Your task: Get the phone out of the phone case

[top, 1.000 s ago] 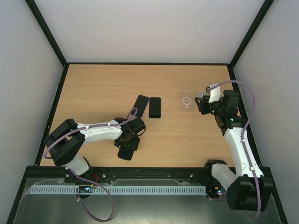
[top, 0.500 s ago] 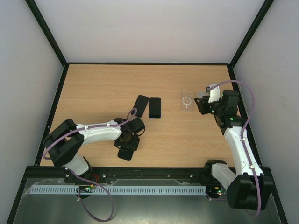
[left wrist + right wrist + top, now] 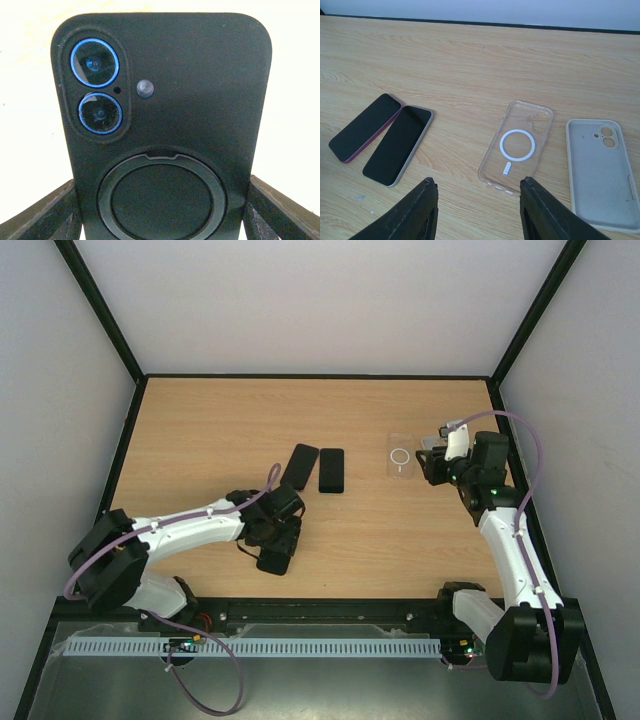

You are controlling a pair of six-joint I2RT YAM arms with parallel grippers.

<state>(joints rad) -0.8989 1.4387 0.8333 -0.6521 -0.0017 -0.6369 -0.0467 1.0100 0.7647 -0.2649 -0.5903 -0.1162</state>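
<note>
Left arm point(image 3: 190, 524) now flatter, gripper point(image 3: 160, 215) apparently around phone point(image 3: 170, 90)

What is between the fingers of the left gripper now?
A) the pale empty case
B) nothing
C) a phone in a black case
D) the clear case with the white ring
C: the left wrist view shows the phone in a black case sitting between the two fingers of the left gripper.

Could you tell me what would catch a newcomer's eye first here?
A black-cased phone, clamped in the left gripper, fills the left wrist view. Mid-table lie a pink-edged phone and a pale-edged phone; right of them, an empty clear case and grey case.
</note>
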